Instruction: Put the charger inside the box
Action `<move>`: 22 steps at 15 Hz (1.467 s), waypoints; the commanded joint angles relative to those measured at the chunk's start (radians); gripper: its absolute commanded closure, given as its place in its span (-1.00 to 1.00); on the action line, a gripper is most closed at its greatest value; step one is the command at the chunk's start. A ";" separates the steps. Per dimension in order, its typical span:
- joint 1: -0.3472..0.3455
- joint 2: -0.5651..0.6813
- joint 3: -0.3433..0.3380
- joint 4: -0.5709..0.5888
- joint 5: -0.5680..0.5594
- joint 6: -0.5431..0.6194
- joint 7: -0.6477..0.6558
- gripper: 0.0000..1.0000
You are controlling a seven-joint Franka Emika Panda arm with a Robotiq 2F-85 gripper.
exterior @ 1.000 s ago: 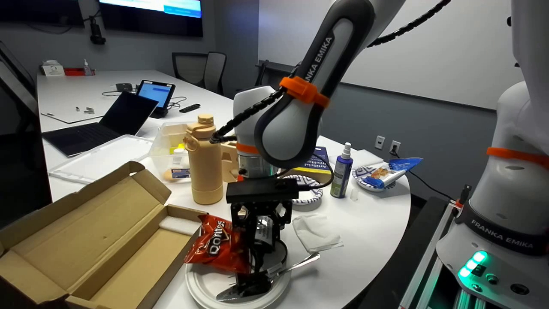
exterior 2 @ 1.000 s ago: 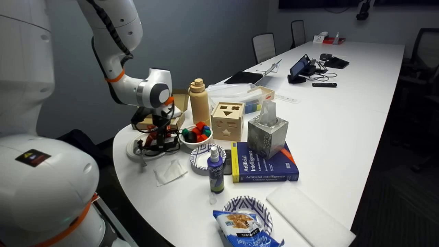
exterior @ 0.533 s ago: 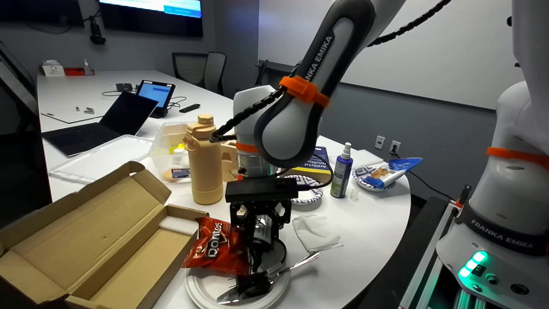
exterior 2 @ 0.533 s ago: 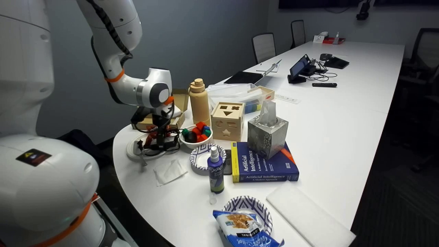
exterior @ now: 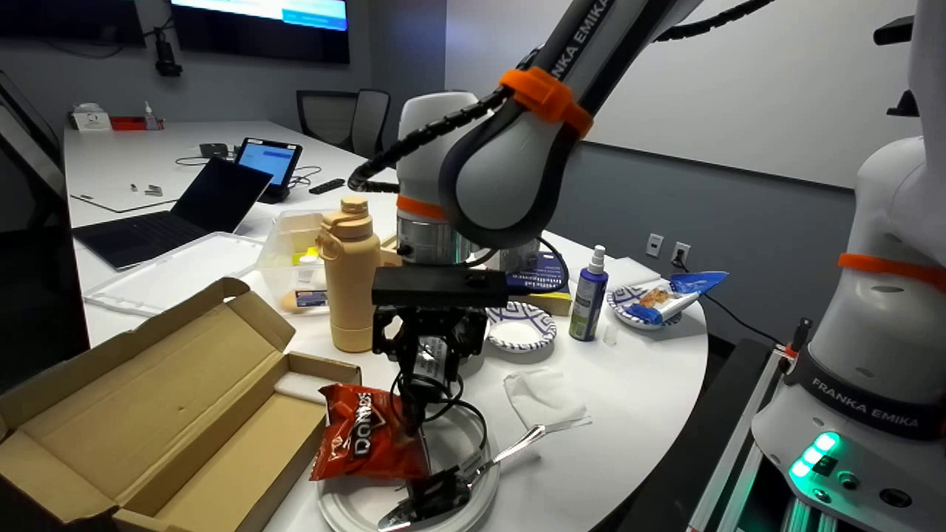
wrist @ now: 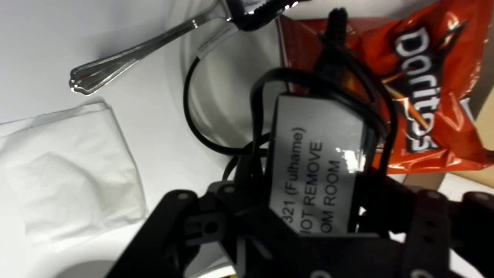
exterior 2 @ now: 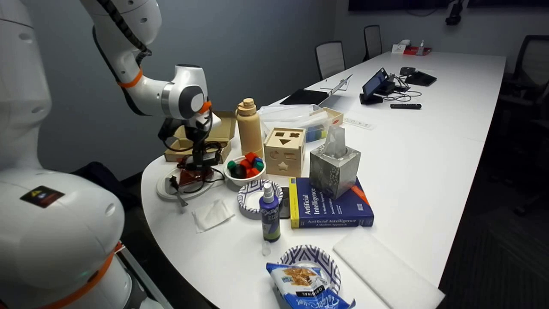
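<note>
One charger [wrist: 318,162], black, pale-labelled, is grasped between the fingers of the gripper [wrist: 314,181], lower centre of the wrist view; its cable [wrist: 257,108] hangs towards a white plate [exterior: 332,510]. One cardboard box [exterior: 203,436], lid [exterior: 159,388] folded back, stands lower left in an exterior view. One red snack bag [exterior: 369,440] lies over the plate. One metal handle [exterior: 519,445] juts past its rim.

The red bag [exterior: 380,443] sits low between me and the box [exterior: 244,443]; above it I see free room, bounded by the raised lid [exterior: 155,403] and the bottle [exterior: 351,281].
</note>
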 commanded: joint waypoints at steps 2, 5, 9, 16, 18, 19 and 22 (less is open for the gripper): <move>0.015 -0.099 0.039 0.012 -0.003 -0.033 -0.038 0.17; 0.025 -0.093 0.073 0.082 -0.003 -0.045 -0.086 0.17; 0.045 -0.064 0.094 0.190 -0.021 -0.064 -0.128 0.17; 0.103 0.084 0.045 0.418 -0.186 -0.168 -0.077 0.17; 0.122 0.150 0.028 0.483 -0.206 -0.200 -0.086 0.17; 0.131 0.185 0.018 0.513 -0.209 -0.212 -0.089 0.17; 0.145 0.280 0.009 0.596 -0.172 -0.239 -0.117 0.17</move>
